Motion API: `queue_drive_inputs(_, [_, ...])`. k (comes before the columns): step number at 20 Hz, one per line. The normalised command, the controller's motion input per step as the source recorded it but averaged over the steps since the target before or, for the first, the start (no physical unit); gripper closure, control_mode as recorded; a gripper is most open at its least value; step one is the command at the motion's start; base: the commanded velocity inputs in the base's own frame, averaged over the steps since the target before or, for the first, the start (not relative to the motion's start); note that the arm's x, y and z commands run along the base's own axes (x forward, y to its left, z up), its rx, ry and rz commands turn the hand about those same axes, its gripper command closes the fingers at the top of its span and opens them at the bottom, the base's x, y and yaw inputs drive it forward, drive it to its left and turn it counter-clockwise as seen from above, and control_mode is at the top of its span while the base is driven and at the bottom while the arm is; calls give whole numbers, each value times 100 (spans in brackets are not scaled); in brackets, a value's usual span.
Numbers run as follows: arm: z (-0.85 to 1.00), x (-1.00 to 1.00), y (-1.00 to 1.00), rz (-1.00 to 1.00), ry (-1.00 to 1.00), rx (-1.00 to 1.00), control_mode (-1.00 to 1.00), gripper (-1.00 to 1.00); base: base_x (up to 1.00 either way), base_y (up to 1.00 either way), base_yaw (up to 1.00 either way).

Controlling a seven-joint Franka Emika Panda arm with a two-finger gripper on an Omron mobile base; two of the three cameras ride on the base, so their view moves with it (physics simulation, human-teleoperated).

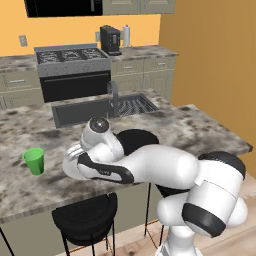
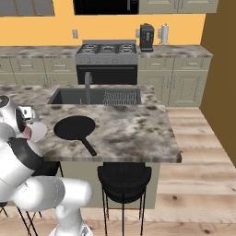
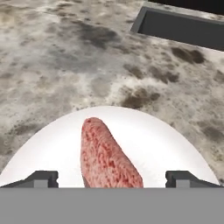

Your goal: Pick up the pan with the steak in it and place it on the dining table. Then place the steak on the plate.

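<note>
step: release steak onto plate | end effector (image 3: 112,178): tips spread, bottom of hand view, pinching nothing | steak (image 3: 107,157): lying on white plate (image 3: 170,148) between tips | pan (image 2: 74,127): empty, centre-left on counter (image 2: 133,133) | advice: lift straight up (avoid nudging meat)

In the hand view the steak (image 3: 107,155) and the white plate (image 3: 166,144) are both cut off along the bottom. In the left base view the arm hides most of the pan (image 1: 137,140), leaving a dark arc. In the right base view the plate (image 2: 39,131) is mostly behind the arm, and a pinkish sliver there may be the steak (image 2: 26,133).
</note>
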Motion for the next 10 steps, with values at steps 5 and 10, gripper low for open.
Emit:
queue_drive_inputs(5, [63, -41, -17, -2, -8, 16, -100, -100, 0, 0, 0])
queue_drive_inputs(10, [67, -49, -18, -2, -20, 22, -100, -100, 0, 0, 0])
